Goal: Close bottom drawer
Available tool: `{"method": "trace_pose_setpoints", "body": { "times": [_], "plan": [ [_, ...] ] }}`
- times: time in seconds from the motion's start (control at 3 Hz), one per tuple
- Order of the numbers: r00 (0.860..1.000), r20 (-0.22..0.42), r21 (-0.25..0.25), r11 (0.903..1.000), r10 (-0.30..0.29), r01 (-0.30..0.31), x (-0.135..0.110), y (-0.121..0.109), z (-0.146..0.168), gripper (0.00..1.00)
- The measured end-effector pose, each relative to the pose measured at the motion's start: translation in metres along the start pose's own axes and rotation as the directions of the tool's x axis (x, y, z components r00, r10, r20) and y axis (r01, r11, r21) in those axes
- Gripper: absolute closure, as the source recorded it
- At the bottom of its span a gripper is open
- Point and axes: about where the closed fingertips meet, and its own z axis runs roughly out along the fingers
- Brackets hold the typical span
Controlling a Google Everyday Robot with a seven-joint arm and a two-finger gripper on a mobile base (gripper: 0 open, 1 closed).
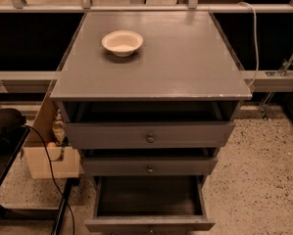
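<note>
The grey cabinet [151, 58] stands in the middle of the view with three drawers. The bottom drawer [149, 223] is pulled far out toward me, its dark inside [148, 196] showing; its front runs along the bottom edge of the view and its knob is cut off there. The middle drawer [150, 166] and the top drawer [149, 134] each stick out a little and show a round metal knob. My gripper is not in view.
A cream bowl [122, 42] sits on the cabinet top at the back left. A cardboard box [49, 153] stands left of the cabinet, with a black cable [48, 165] and a dark stand [4, 131] beside it. A white cable [255, 38] hangs at the right. Speckled floor [263, 180] lies at the right.
</note>
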Motion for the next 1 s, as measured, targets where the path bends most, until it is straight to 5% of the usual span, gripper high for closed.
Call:
{"method": "trace_pose_setpoints", "body": {
  "times": [1.0],
  "plan": [
    [0.994, 0.090, 0.069, 0.9947, 0.070, -0.076, -0.015, 0.048, 0.057, 1.00]
  ]
}}
